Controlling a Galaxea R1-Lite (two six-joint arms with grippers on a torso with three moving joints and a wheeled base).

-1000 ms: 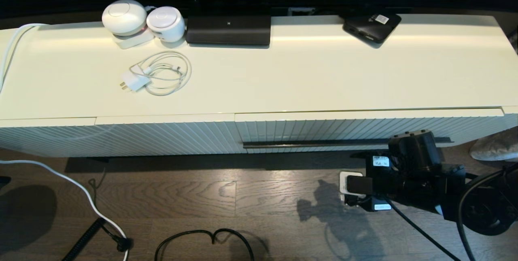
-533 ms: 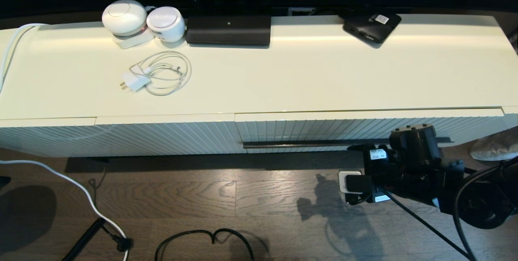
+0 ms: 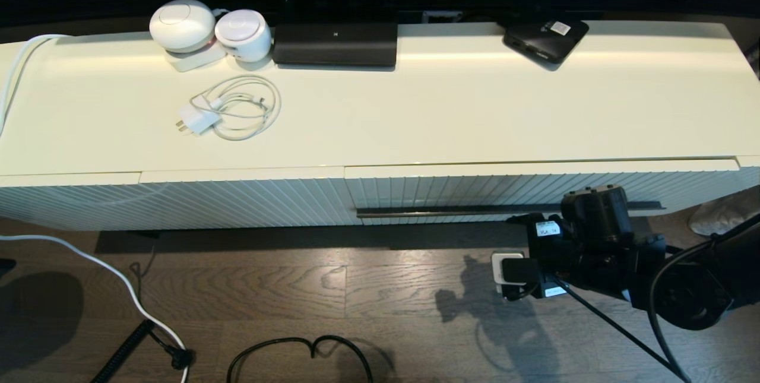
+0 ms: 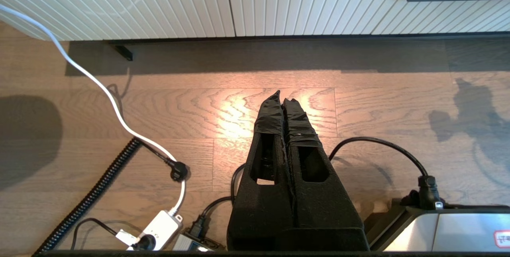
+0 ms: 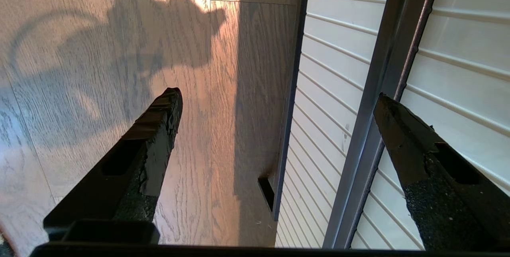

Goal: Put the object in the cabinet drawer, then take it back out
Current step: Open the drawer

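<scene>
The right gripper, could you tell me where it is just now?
In the head view the right gripper sits low on the right, open, just before the drawer's dark handle bar, near that bar's middle.

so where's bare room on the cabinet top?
Cabinet top: wide bare stretch between coiled charger cable and the right end, in front of the flat black box. Crowded at back-left: white round devices, black bar.

You see the long cream cabinet top (image 3: pixel 451 110), far beyond the right claw (image 3: pixel 537 217). On it lie, well to the claw's left, two white round devices (image 3: pixel 209 28), a coiled white charger cable (image 3: pixel 234 108) and a flat black bar (image 3: pixel 335 43); a black box (image 3: pixel 545 37) lies straight behind the claw.
</scene>
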